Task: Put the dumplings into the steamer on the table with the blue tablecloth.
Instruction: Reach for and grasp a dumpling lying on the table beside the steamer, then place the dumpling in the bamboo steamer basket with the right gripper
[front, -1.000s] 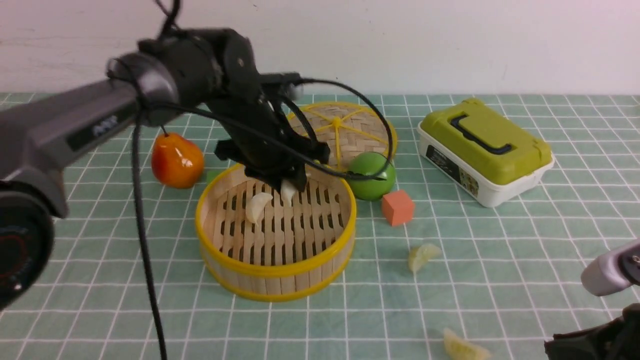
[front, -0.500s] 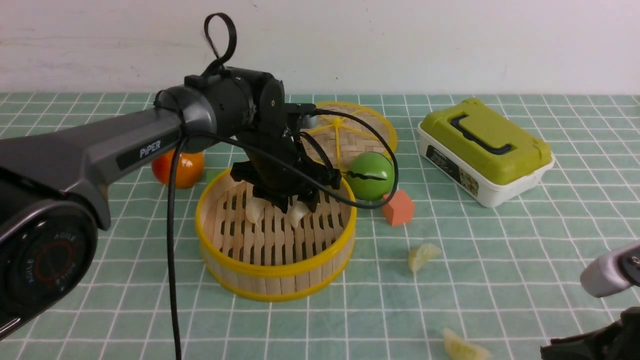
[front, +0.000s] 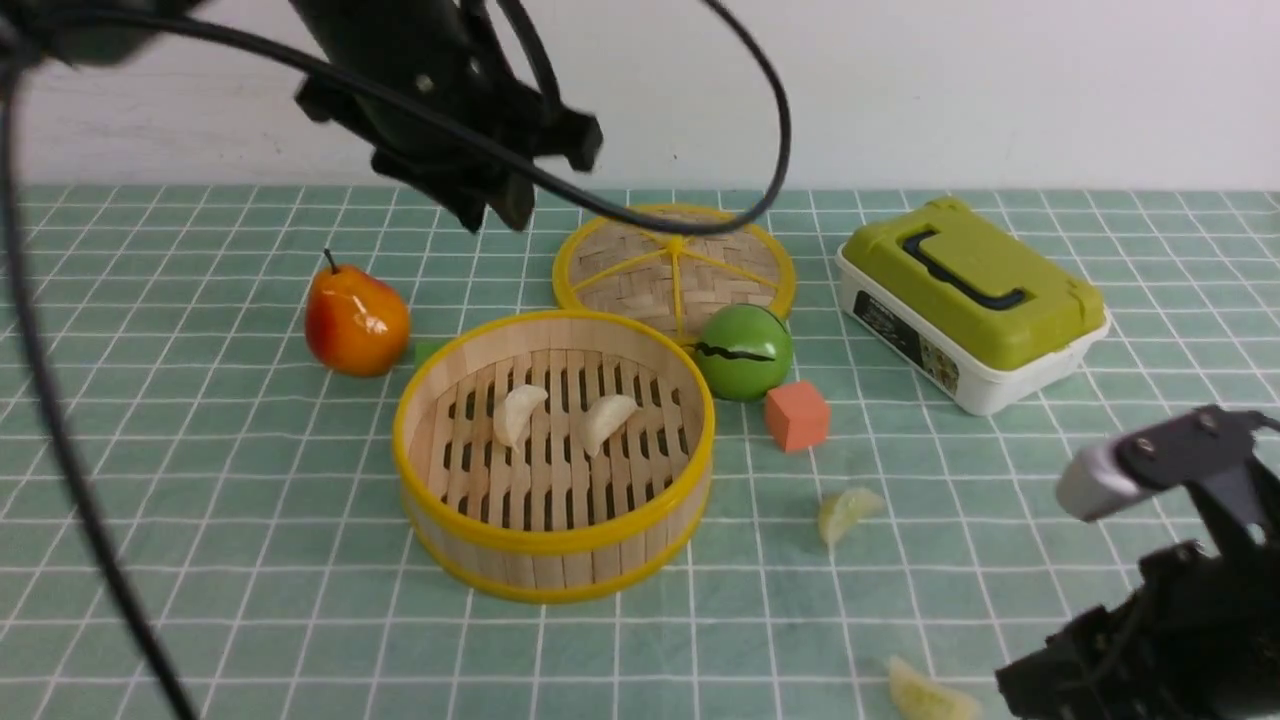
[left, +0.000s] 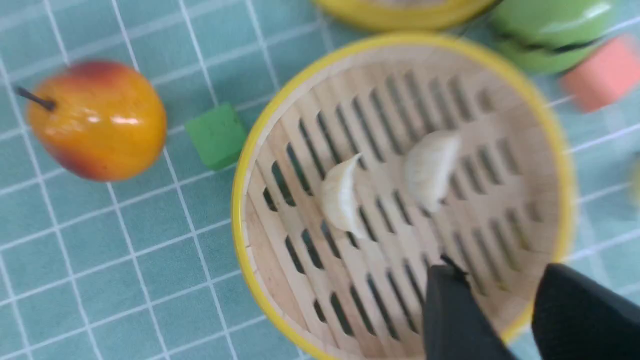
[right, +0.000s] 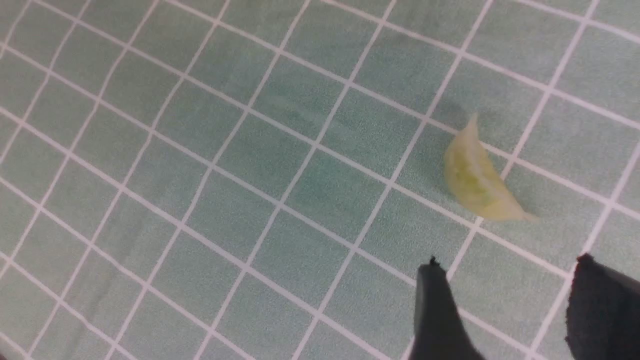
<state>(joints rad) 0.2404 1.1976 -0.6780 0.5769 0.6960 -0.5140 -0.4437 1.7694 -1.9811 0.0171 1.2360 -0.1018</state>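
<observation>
The blue tablecloth (front: 200, 520) bears the steamer (front: 550, 545) with two white dumplings (front: 520, 412) inside; two yellow-green dumplings (front: 845, 512) lie on the cloth to its right. The left gripper (left: 500, 285) hangs above the steamer and the right gripper (right: 507, 270) near one yellow-green dumpling, both with jaws parted and empty.

We see the table (front: 200, 520) under its teal gridded tablecloth (front: 1000, 480), with the steamer (front: 552, 545) near the middle and the woven lid (front: 674, 262) behind it. To its left stand a pear (front: 355, 320) and a small green cube (front: 427, 351). To its right are a green ball (front: 744, 352), an orange cube (front: 797, 416), a green-lidded box (front: 970, 300), a yellow-green dumpling (front: 846, 512) and, nearer us, a second dumpling (front: 925, 695).
</observation>
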